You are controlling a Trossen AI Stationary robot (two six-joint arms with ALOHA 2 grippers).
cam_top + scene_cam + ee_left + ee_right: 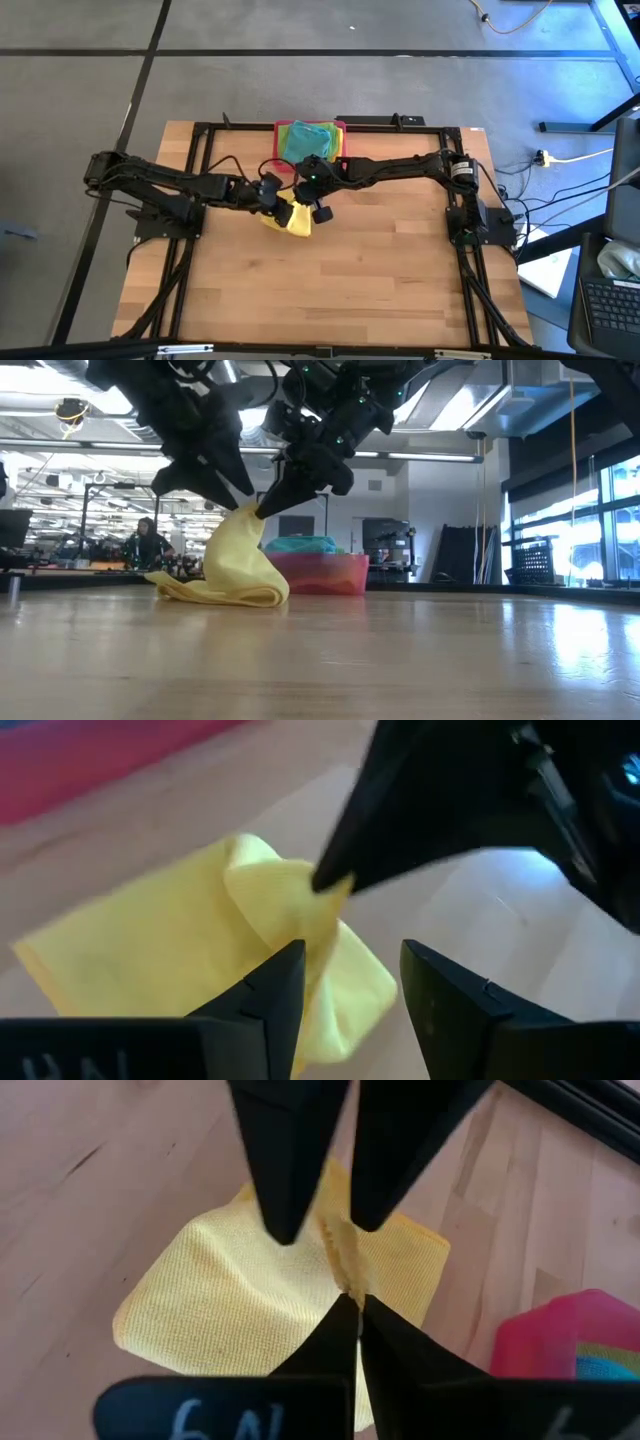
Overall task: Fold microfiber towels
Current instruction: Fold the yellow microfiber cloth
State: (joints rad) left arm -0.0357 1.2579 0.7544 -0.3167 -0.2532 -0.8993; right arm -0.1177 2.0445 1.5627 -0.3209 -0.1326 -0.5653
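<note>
A yellow microfiber towel point(297, 222) lies just past the table's middle. One part is pulled up into a peak point(245, 520) and the rest lies bunched on the wood point(215, 592). My right gripper point(352, 1302) is shut on that peak; it also shows in the high view point(306, 203). My left gripper point(345, 982) is open, close beside it from the left. Its fingers point(285, 1200) stand on either side of the raised fold; I cannot tell whether they touch it. Teal and green towels point(305, 140) lie in the pink tray point(340, 128). My right gripper pinches a raised fold of the yellow towel point(345, 1270) between its two fingertips, coming from above and the right, slanting down. The cloth hangs below the tips as a slack cone point(240, 550). Its lower part rests on the table.
The pink tray point(345, 575) stands at the table's far edge, right behind the two grippers. A black frame point(200, 180) runs round the table's sides. Bare wood point(330, 290) stretches toward the near edge.
</note>
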